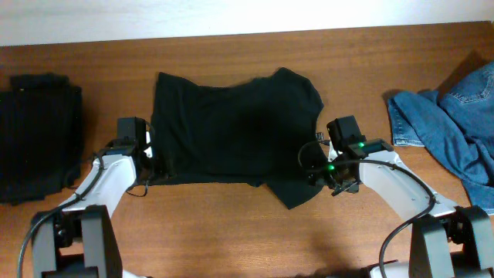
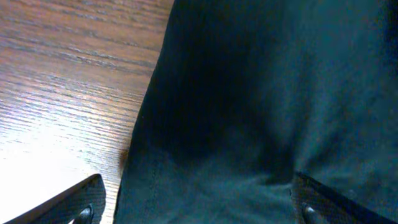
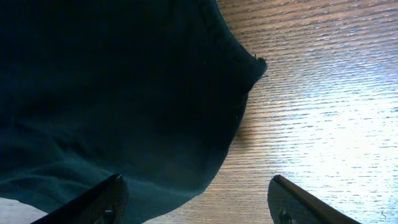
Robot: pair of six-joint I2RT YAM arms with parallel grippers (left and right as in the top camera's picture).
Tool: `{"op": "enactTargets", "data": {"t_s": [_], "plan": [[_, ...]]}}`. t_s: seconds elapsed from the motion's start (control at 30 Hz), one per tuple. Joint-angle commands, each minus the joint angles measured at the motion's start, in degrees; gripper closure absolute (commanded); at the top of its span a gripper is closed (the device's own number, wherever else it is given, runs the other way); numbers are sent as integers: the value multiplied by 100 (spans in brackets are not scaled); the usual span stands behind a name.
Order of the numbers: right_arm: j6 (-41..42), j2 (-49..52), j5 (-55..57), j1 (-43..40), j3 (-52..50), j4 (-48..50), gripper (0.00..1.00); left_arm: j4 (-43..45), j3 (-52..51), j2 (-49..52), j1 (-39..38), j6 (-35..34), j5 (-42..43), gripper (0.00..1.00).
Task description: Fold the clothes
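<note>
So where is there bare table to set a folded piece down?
Bare table between the stack and the shirt, between shirt and jeans, and the near strip in front of the shirt. Crowded at the shirt's near corners, where the left gripper and right gripper sit open.

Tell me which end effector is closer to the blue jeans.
Right. The right end effector is left of the jeans; the left end effector is across the black shirt, farther away.

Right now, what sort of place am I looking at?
Probably a robotics test bench for laundry folding: a left arm and right arm flank a black garment spread on a wooden table, with a folded black stack and crumpled jeans at its ends.
</note>
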Motion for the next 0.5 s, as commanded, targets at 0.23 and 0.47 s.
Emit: {"op": "enactTargets", "data": {"t_s": [0.23,0.47], "plan": [[245,52,-227,-13,-256,260,24,28,-83,61,20,-11,-57,6],[245,52,-247,-13,-341,372,32,33,-83,61,20,-11,-55,6]]}}
